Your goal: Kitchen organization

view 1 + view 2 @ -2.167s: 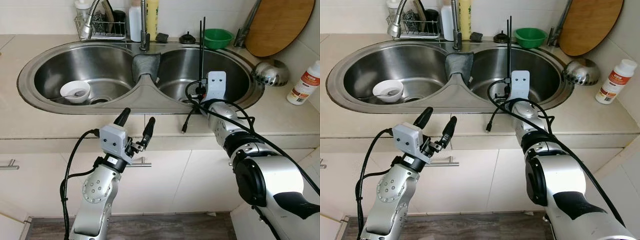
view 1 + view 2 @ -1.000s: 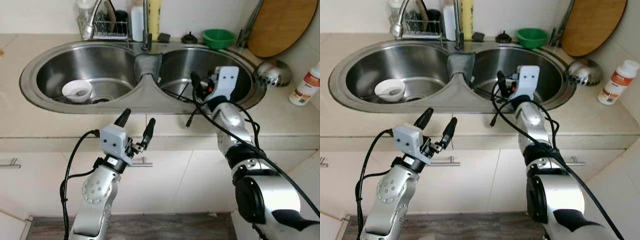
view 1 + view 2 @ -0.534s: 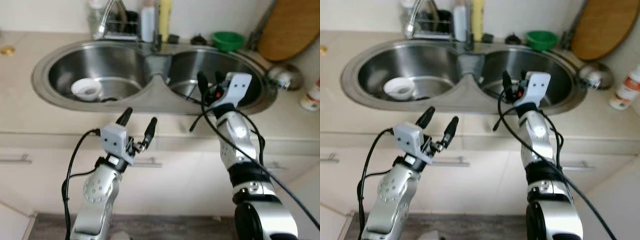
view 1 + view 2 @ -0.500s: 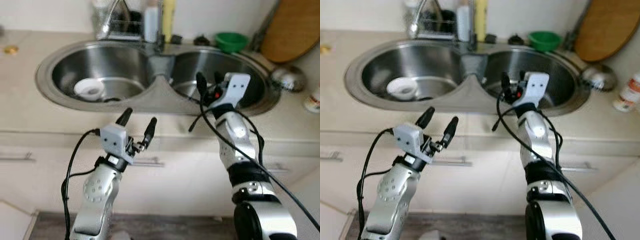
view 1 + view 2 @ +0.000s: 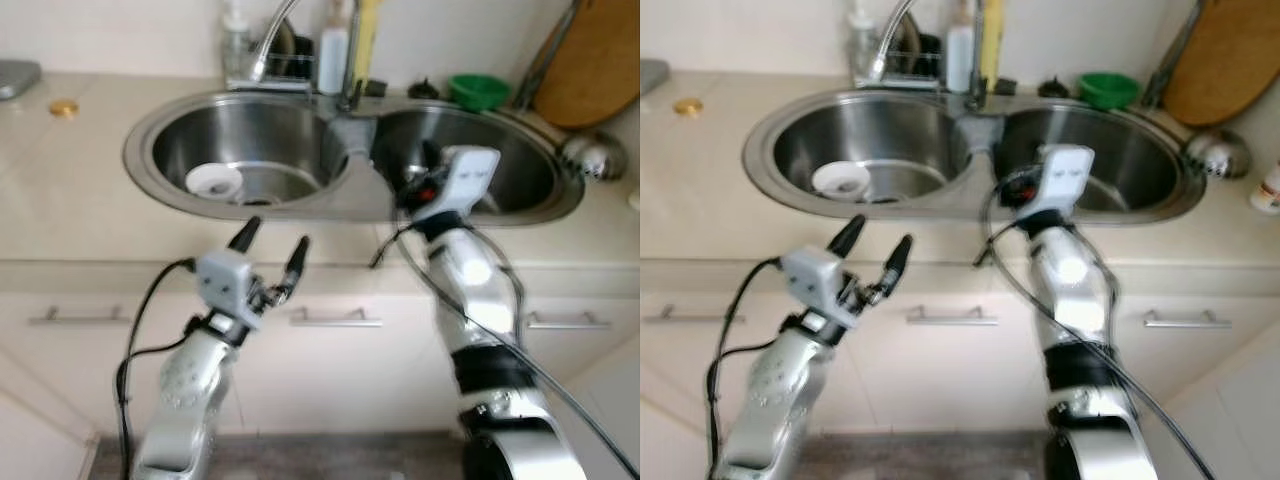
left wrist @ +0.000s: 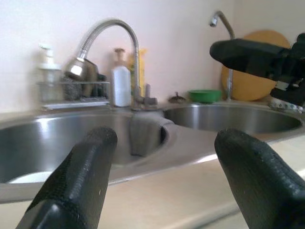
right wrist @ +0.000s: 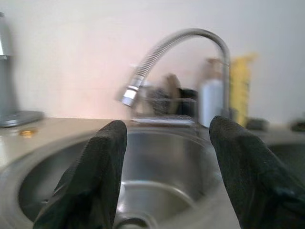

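The small white round bowl (image 5: 214,180) sits in the far-left steel sink basin (image 5: 170,150), nearer the open, empty left gripper (image 5: 270,250) than the open, empty right gripper (image 5: 417,185).

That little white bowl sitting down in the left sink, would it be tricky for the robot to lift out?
Probably a bit. The white bowl looks like glazed ceramic, so likely rigid, breakable and slick. It sits low in the steel sink, so the gripper would likely have to pinch its thin rim. It seems small, so probably light.
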